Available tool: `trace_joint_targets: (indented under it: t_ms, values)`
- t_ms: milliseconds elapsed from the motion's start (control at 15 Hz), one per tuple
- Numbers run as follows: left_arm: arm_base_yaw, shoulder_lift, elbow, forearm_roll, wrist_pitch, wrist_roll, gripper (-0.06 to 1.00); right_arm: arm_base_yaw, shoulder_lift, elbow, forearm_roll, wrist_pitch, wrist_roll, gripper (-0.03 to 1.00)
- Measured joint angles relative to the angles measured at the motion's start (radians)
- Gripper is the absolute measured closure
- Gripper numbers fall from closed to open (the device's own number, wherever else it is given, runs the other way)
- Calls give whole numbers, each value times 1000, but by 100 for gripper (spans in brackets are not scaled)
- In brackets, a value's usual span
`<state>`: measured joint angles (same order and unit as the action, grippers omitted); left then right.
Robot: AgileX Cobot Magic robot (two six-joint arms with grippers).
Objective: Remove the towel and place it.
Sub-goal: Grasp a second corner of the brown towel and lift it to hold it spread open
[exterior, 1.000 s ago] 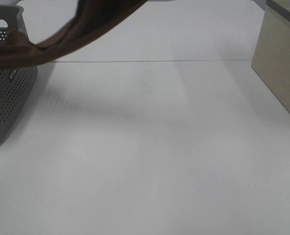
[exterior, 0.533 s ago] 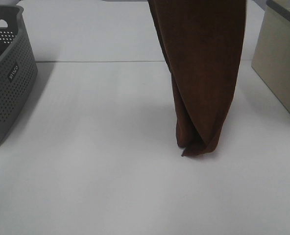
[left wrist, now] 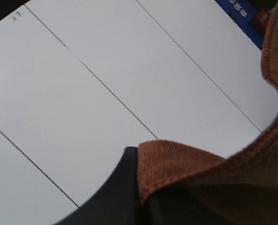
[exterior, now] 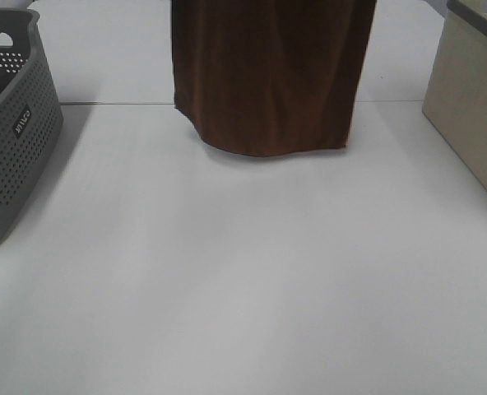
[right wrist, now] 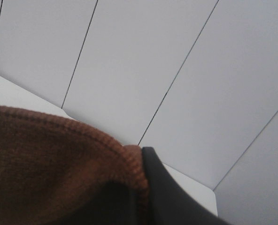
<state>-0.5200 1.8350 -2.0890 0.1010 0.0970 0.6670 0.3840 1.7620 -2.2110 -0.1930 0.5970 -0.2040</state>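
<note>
Left tool point(left wrist: 140, 199): one dark finger shows in the left wrist view, with the hem of the towel point(exterior: 268, 74) folded tight against it. The second finger is hidden by cloth, and the tool grips the towel's edge.
Right tool point(right wrist: 142, 190): one dark finger again, with the stitched brown hem pinched against its inner side. It is closed on the towel's other end.
Towel: dark brown and plush, it hangs spread wide as a curtain between the two tools. Its top runs out of the exterior view.
Towel's place: over the far middle of the table point(exterior: 227, 280), between basket and box and apart from both.
Lower edge: wavy, just in front of the table seam point(exterior: 112, 104). Whether it touches the table cannot be told.
Basket point(exterior: 17, 140): grey and perforated, it stands at the table's left edge.
Box point(exterior: 474, 115): beige with a dark rim, it stands at the right edge.
Table: white, in panels with thin dark joints.
</note>
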Motion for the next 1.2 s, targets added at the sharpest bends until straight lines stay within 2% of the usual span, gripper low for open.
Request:
trace_joint_targets:
  t_ms: [267,467,667,800,1000,1067,1200]
  values:
    - [79,58,0,-44,-127,-6,94,0,79,0,13,-178,61,96]
    - [133,132,0,-116,-299,-26,94,0,153,0,26,-309,77,96]
    - [159,217,0,-129,-522,-93,94,-2,206,0,27,-494,77,96]
    - [159,266,-24,-130,-592,-141,94,-6,225,0,27,-551,77,96]
    - [159,412,-224,-131,-616,-163,94,-41,266,-11,27,-606,77,96]
    - [159,534,-452,-134,-571,-165,94,-60,303,-54,27,-626,77,96]
    - [163,610,-587,-134,-513,-167,94,-76,323,-89,27,-630,77,96]
